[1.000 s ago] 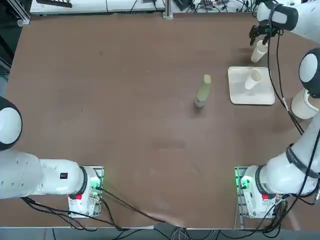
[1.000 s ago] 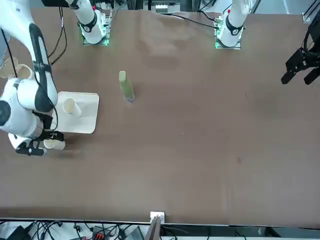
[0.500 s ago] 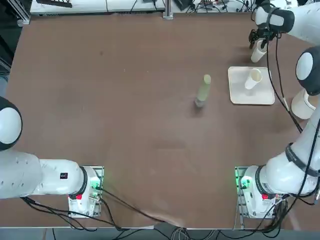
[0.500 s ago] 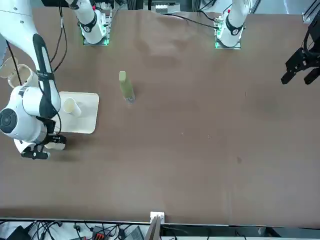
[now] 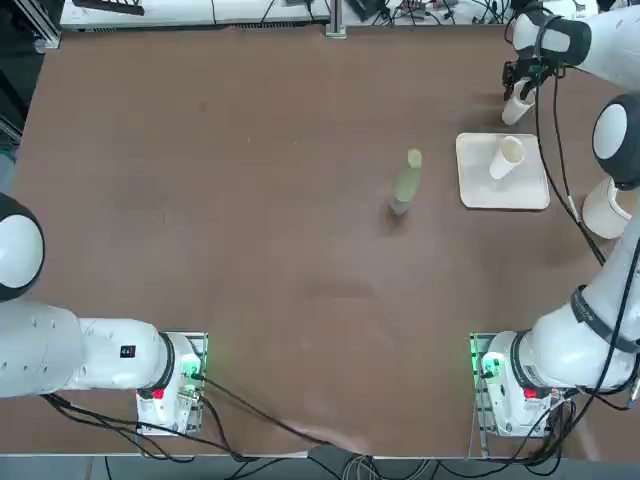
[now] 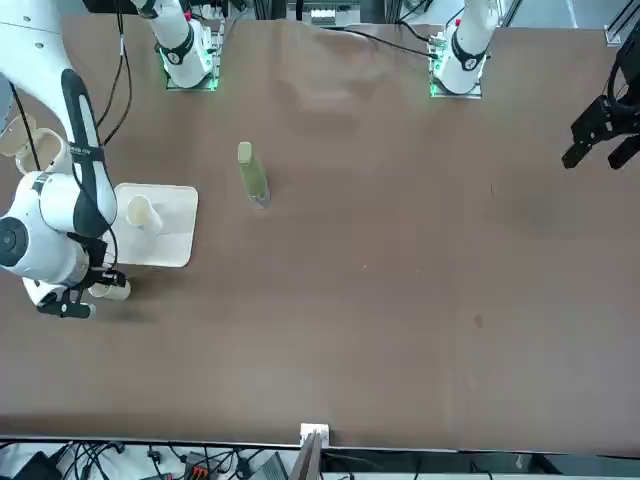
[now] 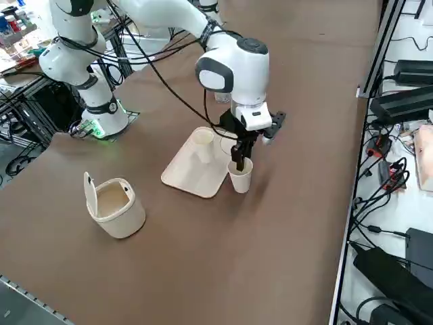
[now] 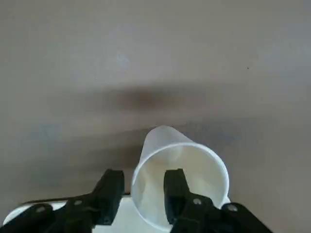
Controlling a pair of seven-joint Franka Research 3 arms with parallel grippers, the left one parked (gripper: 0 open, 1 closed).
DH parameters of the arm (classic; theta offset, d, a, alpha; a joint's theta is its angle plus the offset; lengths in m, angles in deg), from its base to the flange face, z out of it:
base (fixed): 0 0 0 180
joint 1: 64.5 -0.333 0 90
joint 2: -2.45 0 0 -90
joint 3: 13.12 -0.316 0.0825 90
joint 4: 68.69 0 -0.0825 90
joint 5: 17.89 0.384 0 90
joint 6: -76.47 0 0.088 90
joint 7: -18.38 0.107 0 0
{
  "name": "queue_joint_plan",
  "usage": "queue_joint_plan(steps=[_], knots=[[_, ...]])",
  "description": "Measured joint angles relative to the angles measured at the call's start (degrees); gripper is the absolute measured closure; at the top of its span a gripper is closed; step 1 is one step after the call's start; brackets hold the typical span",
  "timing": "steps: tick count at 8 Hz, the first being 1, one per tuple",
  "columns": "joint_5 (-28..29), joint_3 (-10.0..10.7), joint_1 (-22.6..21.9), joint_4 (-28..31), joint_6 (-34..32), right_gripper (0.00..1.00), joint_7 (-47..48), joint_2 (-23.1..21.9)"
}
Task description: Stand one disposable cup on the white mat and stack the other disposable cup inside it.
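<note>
Since a second ago the right gripper (image 8: 141,194) has dropped over the loose disposable cup (image 7: 239,177) and its jaws have narrowed. They now straddle the near rim wall, one finger inside and one outside, gap not fully shut. That cup stands upright on the table (image 5: 250,230) just beyond the white mat's (image 5: 480,190) far edge, near the table's far right corner. The other cup (image 5: 506,157) stands on the mat, ready to take it. The bottle (image 5: 407,183) stands mid-table, well clear.

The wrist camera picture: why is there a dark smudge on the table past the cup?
In the right wrist view, the smudge looks like a soft shadow beyond the cup, whose rim sits between the right pincer's fingers; in the right side view, the arm hangs over that cup.
</note>
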Motion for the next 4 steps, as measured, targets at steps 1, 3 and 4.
queue_joint_plan(steps=[1, 3, 4], knots=[[0.0, 0.0, 0.0, -0.01, 0.16, 0.57, 0.03, 0.21], [0.0, 0.0, 0.0, -0.15, 0.21, 0.84, 0.04, 0.26], [0.01, 0.0, 0.0, -0.46, 0.22, 0.98, 0.07, 0.21]])
